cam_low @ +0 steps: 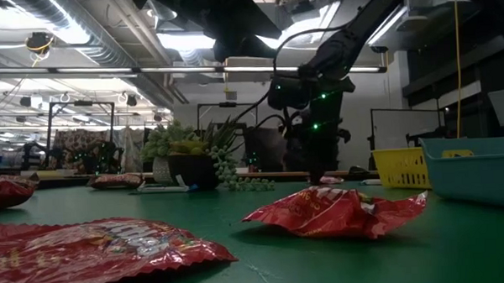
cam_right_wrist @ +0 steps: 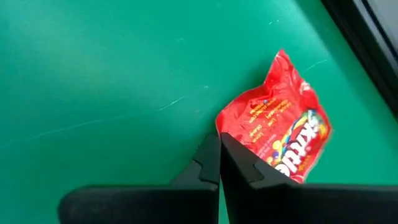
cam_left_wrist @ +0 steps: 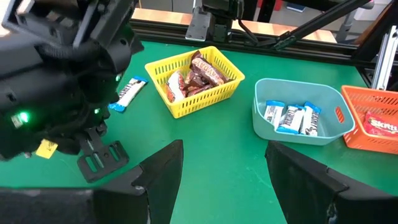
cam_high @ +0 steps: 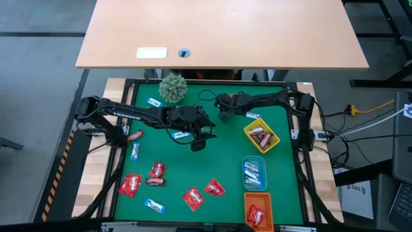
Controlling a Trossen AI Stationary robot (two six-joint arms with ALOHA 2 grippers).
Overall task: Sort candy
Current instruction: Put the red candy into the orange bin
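My right gripper (cam_right_wrist: 219,140) is shut, its tips down on the green mat at the edge of a red candy packet (cam_right_wrist: 280,124). In the high view the arm hides that packet; the gripper (cam_high: 224,114) is over the far part of the mat. The low view shows the gripper (cam_low: 316,174) down beside the packet (cam_low: 331,180). My left gripper (cam_left_wrist: 221,180) hangs open above mid-table (cam_high: 199,143), touching nothing. Loose candy lies flat on the mat: red packets (cam_high: 131,185), blue-and-white wrappers (cam_high: 135,151) and brown bars (cam_high: 154,182). My right gripper meets the red packet at its edge (cam_right_wrist: 219,127), the two shut fingers coming slanting down from above. The tips themselves cover the spot, so how much of the edge lies between them does not show. The packet lies flat on the mat.
At the right stand a yellow tray (cam_high: 273,143) with brown bars, a blue tray (cam_high: 254,187) with blue-and-white sweets and an orange tray (cam_high: 248,201) with a red packet. A green plant (cam_high: 172,87) stands at the far edge. A blue-and-white sweet (cam_high: 252,115) lies near the right gripper.
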